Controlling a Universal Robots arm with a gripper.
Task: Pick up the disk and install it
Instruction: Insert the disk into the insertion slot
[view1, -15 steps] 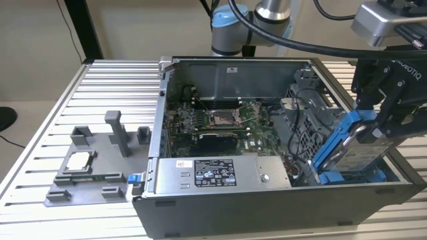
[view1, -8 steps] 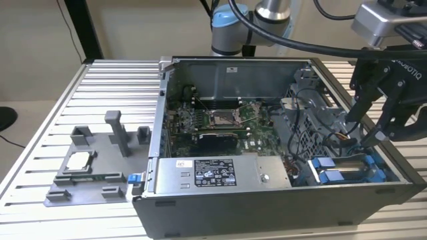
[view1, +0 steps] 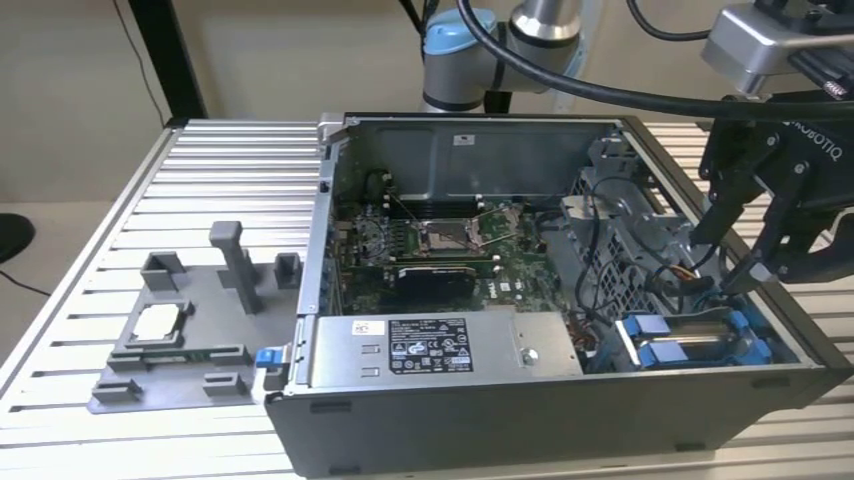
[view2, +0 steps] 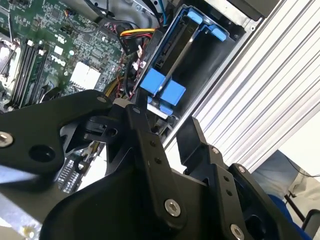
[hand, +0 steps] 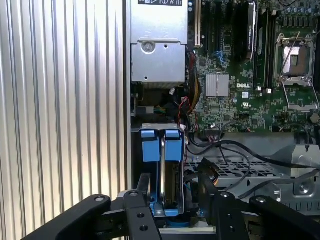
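Zero load on fingers (view2: 145, 135): spread wide, clamping nothing, one to each side of the disk (hand: 171, 182) in both wrist views. Cannot confirm pad contact w/ it; appears close on one side, apart on the other.

Locate gripper (view1: 727, 262) pointing down into drive bay (view2: 207, 65), at corner of PC case (view1: 534, 420) on the exterior view's right.

Find disk standing on edge inside bay, blue frame (view1: 750, 335) around edges, paired blue tabs (hand: 160, 145) at end nearest PSU box (view1: 534, 345).

Note cable bundle (view2: 132, 37) (yellow/red/blk) just beside bay, btwn disk and motherboard (hand: 240, 85).

Further out: case lying open-sided on slatted alu table (view1: 200, 170); grey fixture (view1: 187, 375) w/ small square CPU chip (view1: 158, 322) well apart, toward the exterior view's left. Not part of this job.

Step in hand, as judged: install end of job, not pick-up. Disk down in bay, fingers off it or barely touching. Cannot tell whether fully seated or latched.

Reqs for any further move, as judged:
- travel straight along bay axis, no side load on frame
- hold clearance from cable bundle and bay wall
- maintain finger spread wider than tabs and frame
- verify seating before treating install as complete
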